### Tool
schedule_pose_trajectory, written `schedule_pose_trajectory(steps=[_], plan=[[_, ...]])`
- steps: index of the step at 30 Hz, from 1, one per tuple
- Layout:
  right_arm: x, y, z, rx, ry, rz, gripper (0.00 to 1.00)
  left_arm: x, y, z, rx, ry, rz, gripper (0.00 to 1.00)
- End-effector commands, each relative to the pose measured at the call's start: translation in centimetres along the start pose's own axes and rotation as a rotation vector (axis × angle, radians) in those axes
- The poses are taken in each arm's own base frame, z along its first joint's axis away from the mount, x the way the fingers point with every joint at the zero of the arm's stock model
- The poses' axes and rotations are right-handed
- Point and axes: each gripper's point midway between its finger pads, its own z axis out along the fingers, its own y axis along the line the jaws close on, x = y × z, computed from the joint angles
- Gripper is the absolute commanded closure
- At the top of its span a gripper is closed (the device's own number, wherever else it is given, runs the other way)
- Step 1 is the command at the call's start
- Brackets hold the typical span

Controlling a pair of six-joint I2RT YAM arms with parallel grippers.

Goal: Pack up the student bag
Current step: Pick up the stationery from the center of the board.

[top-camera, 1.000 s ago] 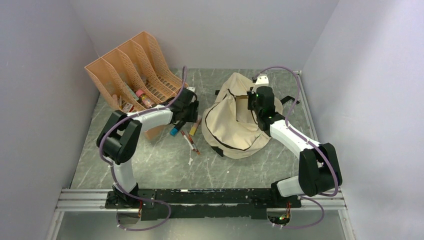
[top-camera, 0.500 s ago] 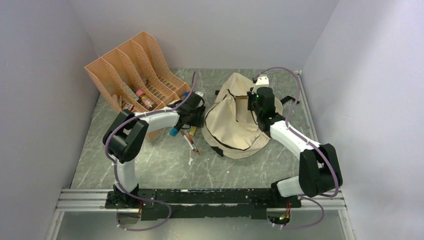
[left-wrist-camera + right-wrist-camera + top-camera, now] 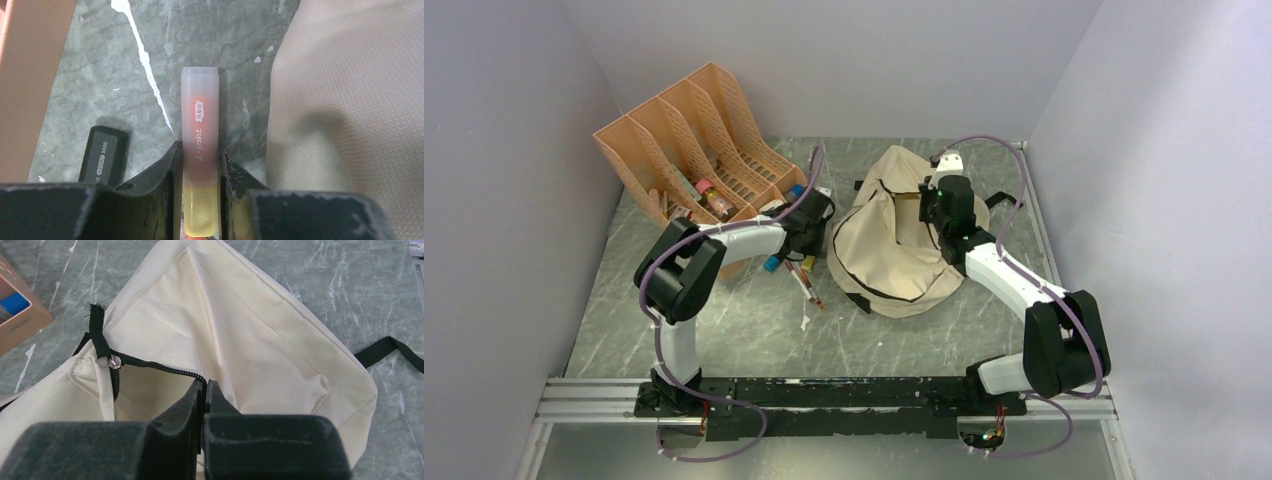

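Note:
The student bag (image 3: pixel 894 250) is a cream fabric backpack lying at mid-right with its black zipper open. My right gripper (image 3: pixel 205 385) is shut on the bag's zipper edge and holds the opening up. The zipper pull (image 3: pixel 111 361) hangs to its left. A highlighter (image 3: pixel 200 125) with a yellow body and a clear cap over an orange tip lies on the table just left of the bag's fabric (image 3: pixel 350 100). My left gripper (image 3: pixel 199 150) is shut on it, with both fingers pressed against its sides. From above, that left gripper (image 3: pixel 816 232) sits between the organizer and the bag.
An orange file organizer (image 3: pixel 689 140) with small items stands at the back left. A black marker (image 3: pixel 102 157) lies left of the highlighter. A blue-capped marker (image 3: pixel 772 264) and thin pens (image 3: pixel 804 282) lie nearby. A black strap (image 3: pixel 385 347) trails off the bag's right.
My left gripper moved right toward the bag, came down over the highlighter and closed on it. The right gripper stayed pinched on the bag's zipper edge.

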Motion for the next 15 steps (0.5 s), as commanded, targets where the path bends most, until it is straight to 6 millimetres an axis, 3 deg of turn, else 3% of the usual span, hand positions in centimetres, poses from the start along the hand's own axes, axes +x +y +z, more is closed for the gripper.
schedule_pose_trajectory(steps=[1, 6, 11, 15], plan=[[-0.8, -1.1, -0.8, 0.038, -0.008, 0.030, 1.00, 0.3, 0.4, -1.1, -0.023, 0.013, -0.008, 0.81], [-1.4, -1.3, -0.9, 0.065, 0.038, 0.056, 1.00, -2.7, 0.3, -5.0, 0.000, -0.082, -0.049, 0.87], [-2.1, -1.2, -1.0, 0.068, 0.054, 0.073, 1.00, -7.5, 0.0, -11.8, 0.062, -0.270, -0.120, 0.95], [-2.2, -0.9, -1.1, 0.059, 0.077, 0.097, 1.00, -11.2, -1.2, -17.0, 0.181, -0.435, -0.177, 0.95]])
